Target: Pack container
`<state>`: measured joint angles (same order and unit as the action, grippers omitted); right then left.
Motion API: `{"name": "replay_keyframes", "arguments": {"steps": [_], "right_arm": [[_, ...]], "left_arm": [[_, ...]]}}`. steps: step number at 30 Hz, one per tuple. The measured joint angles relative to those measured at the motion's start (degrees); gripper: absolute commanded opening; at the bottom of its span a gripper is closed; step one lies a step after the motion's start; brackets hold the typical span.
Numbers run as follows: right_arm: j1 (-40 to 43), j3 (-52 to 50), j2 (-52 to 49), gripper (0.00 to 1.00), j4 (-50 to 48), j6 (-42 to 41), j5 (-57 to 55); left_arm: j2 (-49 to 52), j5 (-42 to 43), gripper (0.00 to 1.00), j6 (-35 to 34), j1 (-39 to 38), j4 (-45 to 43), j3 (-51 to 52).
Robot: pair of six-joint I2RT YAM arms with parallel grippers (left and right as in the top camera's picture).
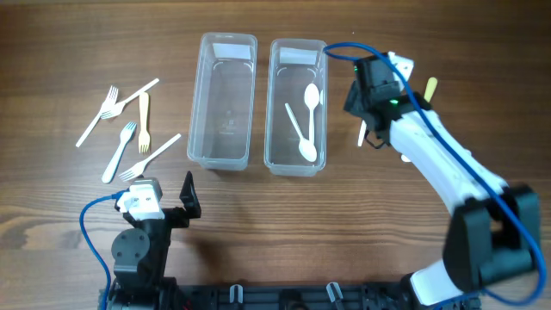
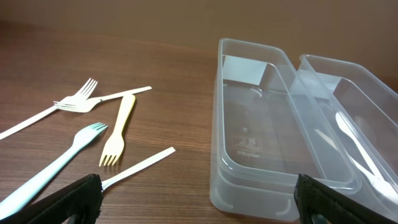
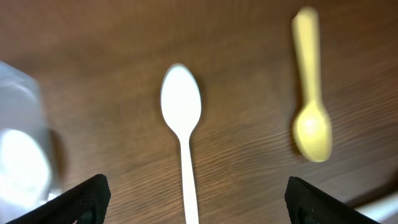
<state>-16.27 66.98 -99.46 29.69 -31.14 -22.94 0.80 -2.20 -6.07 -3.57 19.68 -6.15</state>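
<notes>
Container in play: the right container [image 1: 295,168], just beside our right gripper and, by our judgement, well short of full.
Right gripper [image 3: 198,202]: jaws spread wide with nothing between them, hovering low over the table [image 3: 93,74].
Directly beneath: a white spoon [image 3: 181,106] lying flat on the wood, and we'd call it next up.
Just past it: a yellow spoon [image 3: 313,124], also loose on the table.
Packed so far: two packed spoons [image 1: 303,138], both white, inside the right container.
Left container [image 1: 225,112]: right alongside its neighbour, and empty as far as we can see.
Left gripper [image 2: 202,199]: wide as well, holding nothing, parked near the front of the table and facing both containers.
Forks [image 2: 121,121]: five by our count, scattered on the table to the left of the left container.
Our read: under halfway, with three spoons and all the forks left to load.
</notes>
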Motion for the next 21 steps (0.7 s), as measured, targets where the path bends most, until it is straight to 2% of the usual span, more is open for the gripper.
{"name": "replay_keyframes", "arguments": {"steps": [4,8,9,11,13,16,18,21], "right_arm": [[2.29,-0.02,-10.08,0.87,-2.80,0.98,3.15],[6.56,0.11,-13.07,0.79,-5.84,4.72,9.62],[7.54,0.17,-13.11,0.72,-6.05,6.43,11.72],[8.26,0.33,-13.14,0.50,-6.03,10.38,13.86],[8.33,0.50,-13.14,0.40,-5.62,12.15,15.21],[8.63,0.98,-13.14,0.34,-4.68,13.77,17.49],[8.61,1.16,-13.14,0.27,-3.85,14.34,18.29],[8.63,1.38,-13.14,0.28,-2.93,14.58,18.71]], "left_arm": [[0.00,0.00,1.00,0.00,0.00,0.00,0.00],[0.00,0.00,1.00,0.00,0.00,0.00,0.00],[0.00,0.00,1.00,0.00,0.00,-0.02,0.00],[0.00,0.00,1.00,0.00,0.00,-0.02,0.00],[0.00,0.00,1.00,0.00,0.00,0.00,0.00],[0.00,0.00,1.00,0.00,0.00,-0.02,0.00],[0.00,0.00,1.00,0.00,0.00,-0.02,0.00],[0.00,0.00,1.00,0.00,0.00,-0.02,0.00]]}}
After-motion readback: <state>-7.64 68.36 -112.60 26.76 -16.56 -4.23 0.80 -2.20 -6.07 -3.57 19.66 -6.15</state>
